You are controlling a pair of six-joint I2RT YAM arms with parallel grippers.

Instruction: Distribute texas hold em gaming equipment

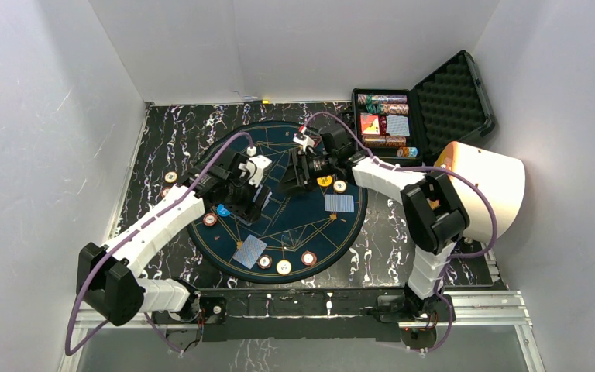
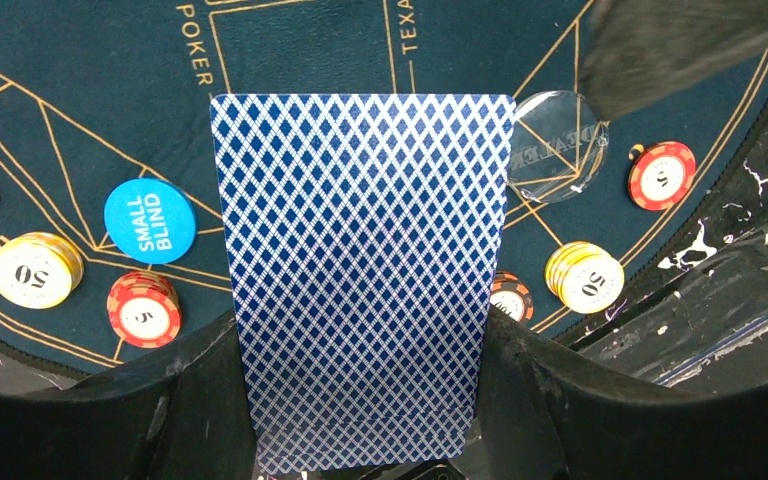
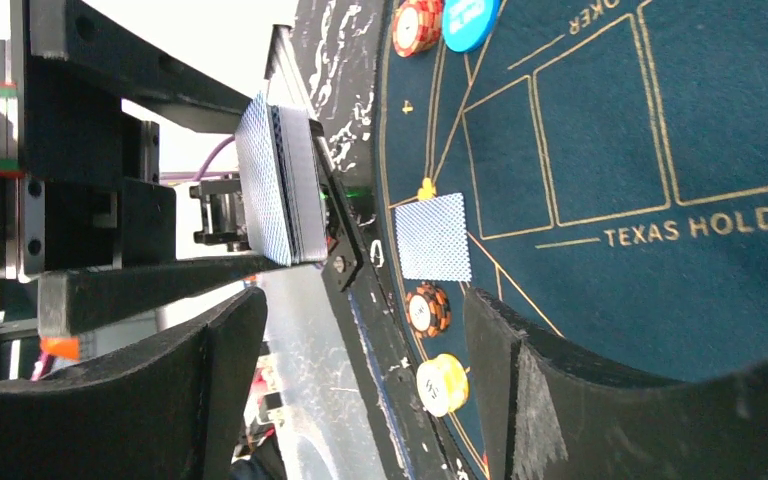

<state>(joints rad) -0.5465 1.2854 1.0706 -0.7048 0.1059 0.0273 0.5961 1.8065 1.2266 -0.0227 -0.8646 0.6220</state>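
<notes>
Left claw (image 2: 360, 335) around card deck (image 2: 360, 230), chip (image 2: 513, 298) half hidden behind.

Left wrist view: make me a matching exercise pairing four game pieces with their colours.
Things:
1. Small Blind button
2. dealer button
3. chip marked 5, right of the dealer button
4. deck of cards

Colours:
A. red and white
B. clear
C. solid blue
D. blue diamond pattern

Pairs: 1-C, 2-B, 3-A, 4-D.
</notes>
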